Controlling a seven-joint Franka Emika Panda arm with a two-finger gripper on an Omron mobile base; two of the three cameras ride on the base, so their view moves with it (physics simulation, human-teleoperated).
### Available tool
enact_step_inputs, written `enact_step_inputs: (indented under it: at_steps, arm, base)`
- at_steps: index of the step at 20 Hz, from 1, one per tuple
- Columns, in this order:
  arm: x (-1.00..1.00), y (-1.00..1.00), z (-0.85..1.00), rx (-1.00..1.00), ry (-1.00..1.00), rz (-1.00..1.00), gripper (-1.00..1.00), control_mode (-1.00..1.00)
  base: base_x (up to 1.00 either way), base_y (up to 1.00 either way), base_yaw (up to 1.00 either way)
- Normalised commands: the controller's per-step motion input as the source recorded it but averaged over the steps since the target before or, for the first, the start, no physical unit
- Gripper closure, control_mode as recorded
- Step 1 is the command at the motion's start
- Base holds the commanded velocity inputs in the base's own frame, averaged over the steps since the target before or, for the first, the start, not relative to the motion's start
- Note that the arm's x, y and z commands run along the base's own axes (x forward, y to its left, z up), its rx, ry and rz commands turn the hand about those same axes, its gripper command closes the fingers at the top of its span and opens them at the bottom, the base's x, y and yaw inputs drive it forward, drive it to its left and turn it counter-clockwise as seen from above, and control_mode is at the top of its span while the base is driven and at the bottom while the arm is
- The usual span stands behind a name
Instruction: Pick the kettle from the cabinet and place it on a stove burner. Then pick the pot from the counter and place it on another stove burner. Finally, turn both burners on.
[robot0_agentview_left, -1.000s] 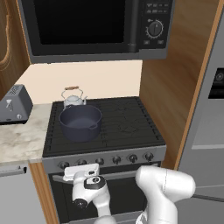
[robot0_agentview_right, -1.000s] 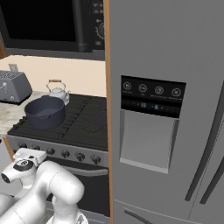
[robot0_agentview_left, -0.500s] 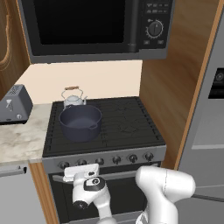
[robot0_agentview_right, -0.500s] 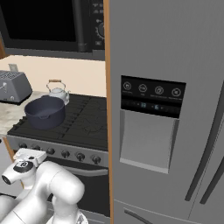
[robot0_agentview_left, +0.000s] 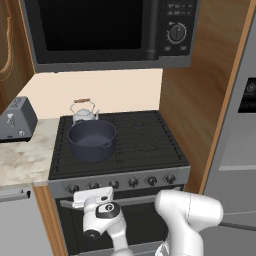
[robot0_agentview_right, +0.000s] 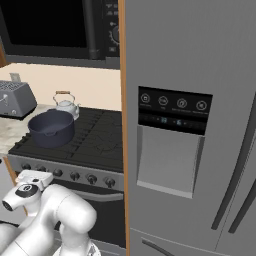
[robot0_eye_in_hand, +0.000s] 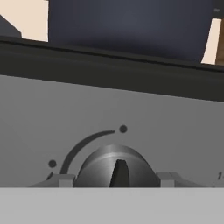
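Note:
The silver kettle stands on the stove's back left burner. Right in front of it, the wide dark pot sits on the front left burner, and its navy wall shows at the top of the hand view. My gripper is low at the stove's grey front panel, under the pot. Its fingertips press on both sides of a round knob, so it is shut on that knob. In the left base view the hand covers the knob.
A grey toaster stands on the marble counter left of the stove. A black microwave hangs above. More knobs line the panel to the right. A wood panel and the steel fridge close off the right.

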Motion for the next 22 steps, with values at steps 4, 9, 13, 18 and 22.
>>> enact_step_inputs:
  at_steps: [4, 9, 13, 18, 22]
  arm:
    - [-0.01, 0.0, 0.06, -0.19, 0.0, 0.0, 1.0, -1.0]
    - [0.0, 0.0, 0.09, -0.22, 0.02, 0.0, 1.0, -1.0]
    - [0.0, 0.0, 0.09, -0.21, 0.04, 0.0, 1.0, -1.0]
    - [0.0, 0.0, 0.1, -0.23, 0.04, 0.0, 1.0, -1.0]
    - [0.0, 0.0, 0.07, -0.23, 0.04, 0.0, 1.0, -1.0]
  base:
    - [0.0, 0.0, 0.0]
    - [0.0, 0.0, 0.0]
    - [0.0, 0.0, 0.0]
    - [0.0, 0.0, 0.0]
    - [0.0, 0.0, 0.0]
